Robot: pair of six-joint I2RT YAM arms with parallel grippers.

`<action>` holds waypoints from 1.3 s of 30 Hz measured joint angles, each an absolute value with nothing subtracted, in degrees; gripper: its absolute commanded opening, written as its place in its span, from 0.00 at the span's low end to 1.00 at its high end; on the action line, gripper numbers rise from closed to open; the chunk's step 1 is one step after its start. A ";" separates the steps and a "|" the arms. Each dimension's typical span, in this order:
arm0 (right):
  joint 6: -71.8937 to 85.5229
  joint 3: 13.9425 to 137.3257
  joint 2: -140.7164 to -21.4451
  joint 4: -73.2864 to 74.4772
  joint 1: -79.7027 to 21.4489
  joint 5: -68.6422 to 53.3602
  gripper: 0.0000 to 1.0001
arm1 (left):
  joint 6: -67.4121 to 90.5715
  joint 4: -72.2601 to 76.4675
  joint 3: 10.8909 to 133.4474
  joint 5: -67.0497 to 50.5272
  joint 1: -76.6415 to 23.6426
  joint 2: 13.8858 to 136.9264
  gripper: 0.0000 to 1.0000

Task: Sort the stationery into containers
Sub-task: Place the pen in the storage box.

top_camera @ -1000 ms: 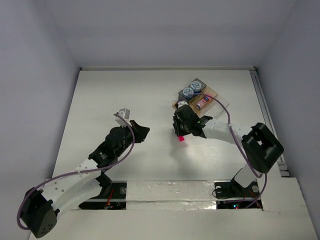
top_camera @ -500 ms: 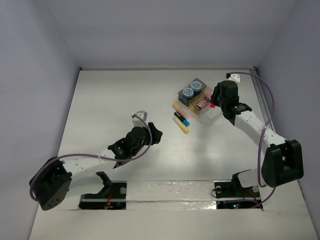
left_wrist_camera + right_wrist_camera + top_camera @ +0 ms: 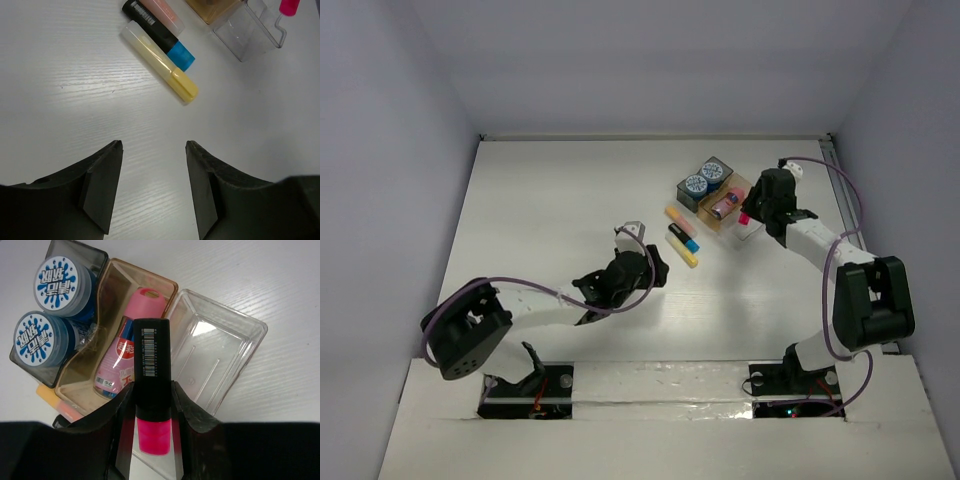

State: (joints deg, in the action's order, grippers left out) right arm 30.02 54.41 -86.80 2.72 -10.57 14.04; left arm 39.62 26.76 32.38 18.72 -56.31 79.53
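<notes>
Pink-black marker [image 3: 152, 347] clamped in right tool [image 3: 153, 402].

I count three trays joined in one cluster: one dark grey tray [image 3: 95, 255], one amber tray [image 3: 122, 277], one clear tray [image 3: 220, 355]. Two round blue-and-white pots [image 3: 64, 279]. One pink-topped stick [image 3: 125, 360]. Four markers: one pink-black marker [image 3: 152, 360], one orange marker [image 3: 162, 11], one black-blue marker [image 3: 160, 37], one yellow marker [image 3: 157, 62].

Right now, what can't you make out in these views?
Right wrist view: the pink-black marker in the right hand covers part of the pink stick's label; the right hand hides part of the orange marker.
Left wrist view: the top edge cuts off the amber tray.
Top view: the round pots' print is too small to read.
</notes>
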 measured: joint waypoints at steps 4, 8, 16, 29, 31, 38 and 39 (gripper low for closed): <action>31.66 51.46 -86.80 0.99 -10.57 13.98 0.12 | 39.51 26.85 35.40 21.04 -56.88 83.88 0.57; 32.86 50.50 -86.80 0.86 -10.57 14.20 0.23 | 39.33 26.96 38.81 21.74 -57.28 88.60 0.57; 33.69 49.65 -86.35 -0.49 -10.57 14.70 0.67 | 38.87 27.16 44.36 21.98 -57.28 94.65 0.57; 33.10 42.13 -70.94 -3.18 -10.57 9.04 0.00 | 36.49 23.20 55.09 28.14 -57.28 103.22 0.45; 33.10 39.27 -65.65 -3.84 -10.57 7.35 0.02 | 36.51 21.50 57.19 29.32 -57.28 105.21 0.46; 32.62 35.62 -58.59 -3.81 -10.57 -0.62 0.18 | 37.12 17.08 64.01 30.52 -57.28 111.68 0.55; 32.42 35.46 -58.57 -3.53 -10.57 -2.28 0.18 | 37.19 16.58 64.69 30.52 -57.28 112.36 0.55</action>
